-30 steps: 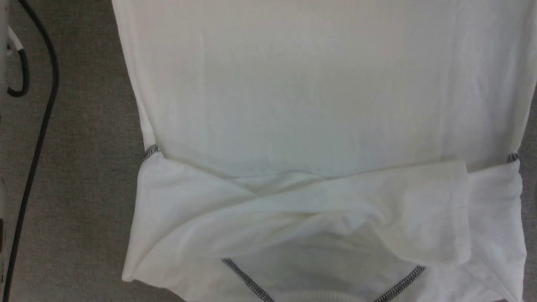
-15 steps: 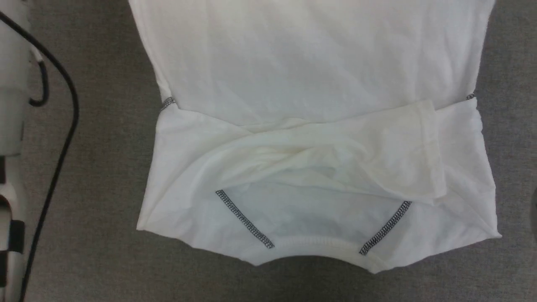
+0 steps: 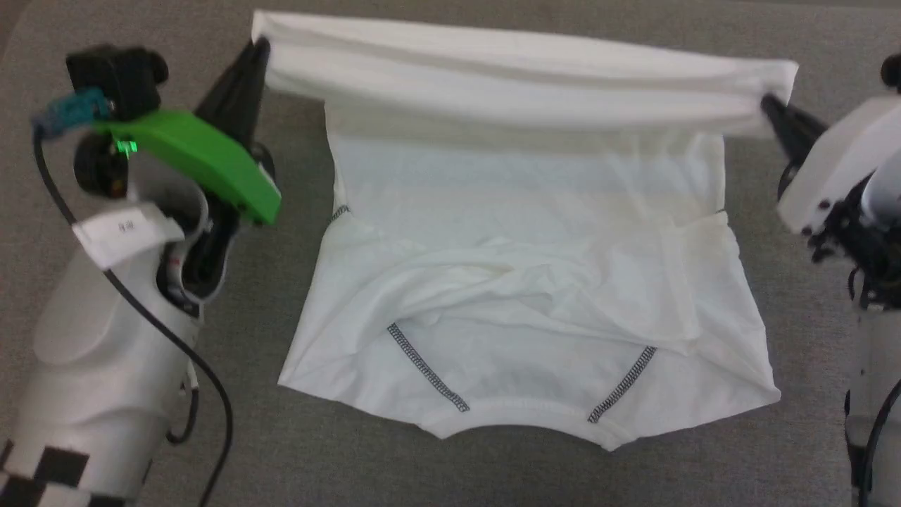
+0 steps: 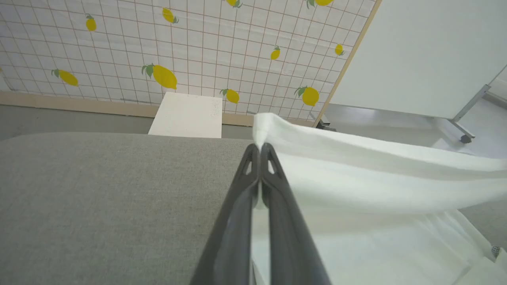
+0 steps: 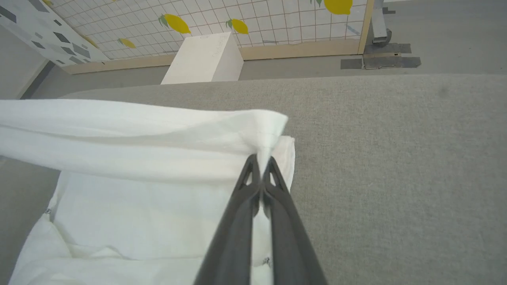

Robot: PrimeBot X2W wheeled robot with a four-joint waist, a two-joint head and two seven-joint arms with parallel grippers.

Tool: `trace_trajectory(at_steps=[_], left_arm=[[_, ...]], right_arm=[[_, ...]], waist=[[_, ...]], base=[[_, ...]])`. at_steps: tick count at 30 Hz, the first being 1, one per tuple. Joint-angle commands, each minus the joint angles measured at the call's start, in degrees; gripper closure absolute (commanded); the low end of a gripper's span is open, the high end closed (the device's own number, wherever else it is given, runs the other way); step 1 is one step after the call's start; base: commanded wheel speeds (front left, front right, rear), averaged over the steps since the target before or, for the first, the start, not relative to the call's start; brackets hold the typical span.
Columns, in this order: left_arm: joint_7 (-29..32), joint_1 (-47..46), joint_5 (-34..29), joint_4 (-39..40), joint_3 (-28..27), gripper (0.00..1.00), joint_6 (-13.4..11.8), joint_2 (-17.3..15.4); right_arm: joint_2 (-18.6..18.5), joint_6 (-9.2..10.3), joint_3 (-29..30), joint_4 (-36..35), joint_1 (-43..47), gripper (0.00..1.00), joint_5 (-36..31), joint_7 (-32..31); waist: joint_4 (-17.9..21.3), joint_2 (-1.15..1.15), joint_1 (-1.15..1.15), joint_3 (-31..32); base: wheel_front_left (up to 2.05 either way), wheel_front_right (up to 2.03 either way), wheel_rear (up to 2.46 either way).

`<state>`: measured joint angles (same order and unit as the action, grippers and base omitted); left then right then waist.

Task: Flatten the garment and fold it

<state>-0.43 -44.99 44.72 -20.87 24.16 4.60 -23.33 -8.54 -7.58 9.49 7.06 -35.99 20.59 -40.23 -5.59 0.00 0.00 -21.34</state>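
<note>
Head view shows left tool [image 3: 260,49] and right tool [image 3: 767,104] each pinching a hem corner of the shirt [image 3: 521,211], likely light, limp cloth best held at corners.

Lemon-patterned tiled wall [image 4: 190,47], grey floor [image 5: 435,35], white box [image 4: 186,116], grey fabric surface [image 4: 99,198].

The white shirt [image 3: 521,232] lies on the grey table [image 3: 507,479] with its neck end nearest the robot, ribbed collar and two dark zigzag-stitched raglan seams facing up. Both sleeves are folded in across the chest and overlap in rumpled layers. The far hem is lifted off the table and stretched into a straight, doubled band. Its left corner is pinched in the left hand [image 3: 257,55] and its right corner in the right hand [image 3: 769,105]. Below that band the thin fabric slopes down to the flat part.
</note>
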Motion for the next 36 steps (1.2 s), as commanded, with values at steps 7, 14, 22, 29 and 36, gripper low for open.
trace_trajectory(at_steps=[7,14,22,29,36], left_arm=[[-1.74,20.65,4.56,8.59,-0.54,1.0,-5.43,1.05],[-4.15,31.98,7.53,12.25,-1.43,1.0,-8.14,2.36],[-4.88,39.24,9.66,14.81,-2.53,1.0,-10.66,2.51],[-1.2,42.36,10.3,13.29,-0.72,1.0,-12.86,2.21],[2.98,43.59,12.25,9.42,0.24,1.0,-15.57,3.32]], right_arm=[[4.01,0.09,1.67,-2.86,15.31,1.0,3.76,2.17],[5.39,0.09,4.09,-2.3,23.8,1.0,5.0,5.82],[5.64,0.09,6.62,-0.53,30.46,1.0,6.6,7.62],[5.65,0.09,5.15,2.7,33.81,1.0,7.44,8.65],[5.66,0.09,1.99,5.58,35.4,1.0,4.11,10.3]], waist=[[0.44,0.0,0.0,12.31],[0.53,0.0,0.0,15.47],[0.47,0.0,0.0,16.69],[0.73,0.0,0.0,16.99],[1.07,0.0,0.0,17.19]], base=[[0.0,0.0,0.0],[0.0,0.0,0.0],[0.0,0.0,0.0],[0.0,0.0,0.0],[0.0,0.0,0.0]])
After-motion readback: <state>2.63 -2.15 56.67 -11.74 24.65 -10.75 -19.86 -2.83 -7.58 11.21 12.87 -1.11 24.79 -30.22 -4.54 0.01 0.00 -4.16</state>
